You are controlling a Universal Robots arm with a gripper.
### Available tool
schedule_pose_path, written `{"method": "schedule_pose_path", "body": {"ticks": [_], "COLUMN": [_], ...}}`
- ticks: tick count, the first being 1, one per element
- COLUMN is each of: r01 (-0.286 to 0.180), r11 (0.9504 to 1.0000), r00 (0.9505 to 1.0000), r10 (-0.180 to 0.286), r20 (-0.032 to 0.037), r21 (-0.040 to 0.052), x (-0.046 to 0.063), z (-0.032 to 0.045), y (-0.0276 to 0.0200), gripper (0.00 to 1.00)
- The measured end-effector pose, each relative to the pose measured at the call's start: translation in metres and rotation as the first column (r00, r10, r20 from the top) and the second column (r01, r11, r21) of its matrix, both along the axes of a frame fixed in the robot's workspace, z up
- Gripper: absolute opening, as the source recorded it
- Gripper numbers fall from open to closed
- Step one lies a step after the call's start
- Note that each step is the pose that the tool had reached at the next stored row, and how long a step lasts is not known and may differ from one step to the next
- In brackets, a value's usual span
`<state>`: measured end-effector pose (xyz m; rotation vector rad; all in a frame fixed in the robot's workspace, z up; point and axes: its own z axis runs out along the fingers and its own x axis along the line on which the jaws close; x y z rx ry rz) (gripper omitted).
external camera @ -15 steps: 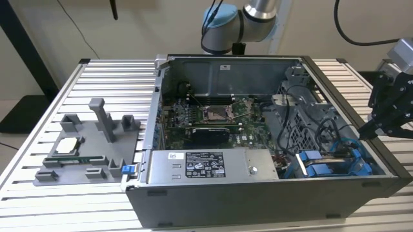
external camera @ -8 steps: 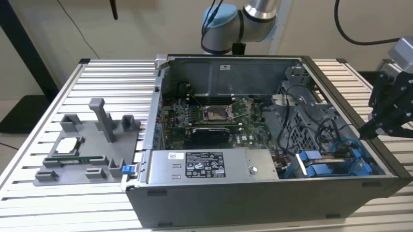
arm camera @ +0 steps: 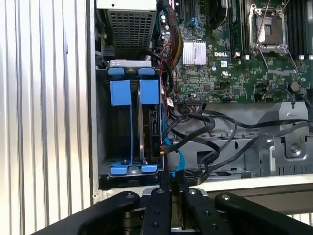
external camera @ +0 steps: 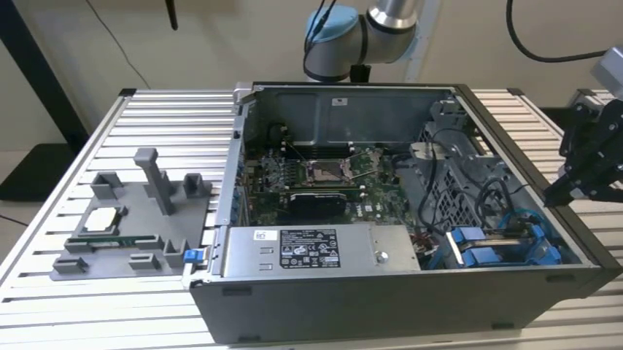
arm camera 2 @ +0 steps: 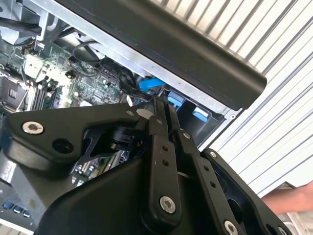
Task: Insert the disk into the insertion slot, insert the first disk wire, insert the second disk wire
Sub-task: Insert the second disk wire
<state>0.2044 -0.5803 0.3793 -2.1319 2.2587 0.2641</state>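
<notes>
The open computer case (external camera: 389, 306) lies on the slatted table. At its corner on the exterior view's right, the grey drive cage holds the insertion slot (arm camera: 128, 127) with blue rails. The disk (arm camera: 141, 132) stands edge-on in that cage, its blue carrier tabs (arm camera: 149, 92) at one end. A blue flat wire (arm camera: 172, 155) and black wires (arm camera: 205, 128) run beside the disk; I cannot tell whether they are plugged in. My gripper (external camera: 562, 194) (arm camera 2: 163, 105) (arm camera: 169, 177) hovers over the case wall beside the cage. Its fingers are shut, with nothing visible between them.
The grey power-supply box (external camera: 309, 249) sits beside the cage, and the motherboard (external camera: 322, 179) with its CPU socket fills the middle of the case. A grey fixture (external camera: 136, 233) with parts stands on the exterior view's left. A person's arm (arm camera 2: 288, 200) is near the table.
</notes>
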Motion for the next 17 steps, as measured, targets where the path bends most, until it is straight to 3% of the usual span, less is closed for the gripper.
{"method": "schedule_pose_path", "body": {"ticks": [17], "r01": [0.000], "r11": [1.0000], "r00": [1.0000], "r10": [0.000], "r20": [0.0000], "r21": [0.0000], "x": [-0.0044], "z": [0.0081], "y": [0.0000], "gripper": [0.00]}}
